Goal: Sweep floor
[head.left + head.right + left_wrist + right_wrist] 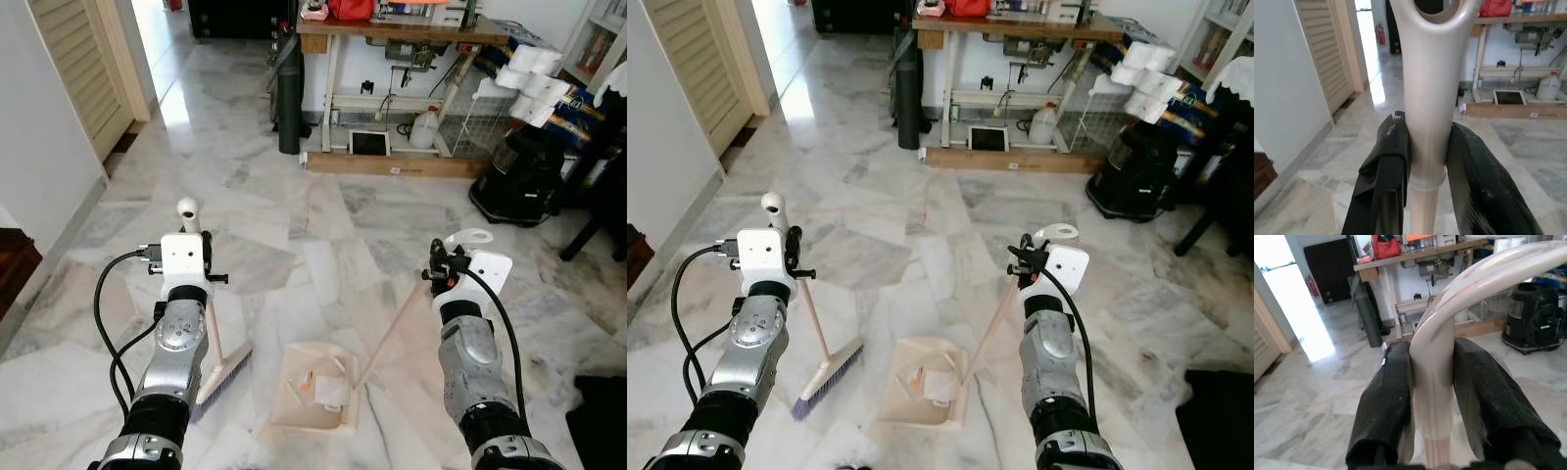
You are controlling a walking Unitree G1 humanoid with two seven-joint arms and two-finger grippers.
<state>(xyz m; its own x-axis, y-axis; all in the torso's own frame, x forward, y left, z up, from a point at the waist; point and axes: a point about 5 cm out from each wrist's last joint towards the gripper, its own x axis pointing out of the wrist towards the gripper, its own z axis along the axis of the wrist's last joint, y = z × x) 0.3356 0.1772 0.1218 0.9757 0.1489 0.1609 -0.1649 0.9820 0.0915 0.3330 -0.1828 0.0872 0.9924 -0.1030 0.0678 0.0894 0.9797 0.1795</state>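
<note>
Cream dustpan (315, 392), grey-veined white marble floor (294, 196)

Glossy veined marble floor (323, 225), smooth cream plastic dustpan (315, 392), wooden broom (221, 370) stick, matt black claw fingers (1383, 186).

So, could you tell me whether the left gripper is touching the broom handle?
Touching. In the left wrist view both black fingers of the left gripper press against the broom handle, with no gap.

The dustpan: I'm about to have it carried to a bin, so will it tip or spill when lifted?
Probably light: the dustpan looks like thin plastic. With the right gripper high on its long handle, the pan may swing. The loose paper scraps inside could slide out if it tilts.
</note>
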